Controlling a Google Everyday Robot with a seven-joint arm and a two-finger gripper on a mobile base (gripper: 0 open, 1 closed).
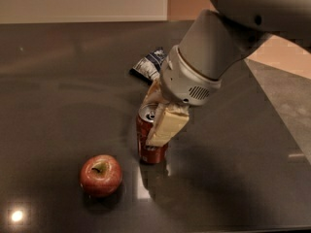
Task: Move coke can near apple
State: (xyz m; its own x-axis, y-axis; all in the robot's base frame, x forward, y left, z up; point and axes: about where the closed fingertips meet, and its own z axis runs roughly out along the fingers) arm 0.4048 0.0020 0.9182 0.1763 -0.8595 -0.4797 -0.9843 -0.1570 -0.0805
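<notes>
The dark glossy table (58, 81) fills the view. The grey arm (214, 47) reaches in from the upper right and slopes down toward the middle of it. At its end the gripper (151, 123) sits just right of centre. Its pale fingers (167, 125) are clamped on the can (143, 136), one across the near right side and the other behind the far rim.

The can is upright, with its long axis vertical and its silver top showing under the wrist. Its base is at the table or barely above it. The reflection blurs that edge, so I cannot say whether it touches.

The apple (100, 174) lies left of the can and somewhat nearer, stem up, close by but apart from it. So the coming move runs left and a little toward the near edge, and it is a short one. Only bare table lies between the two.

The bag (148, 66) lies on the far side, behind the arm and well out of that path. The likeliest risk is nudging the apple so that it rolls if the can goes too far.
</notes>
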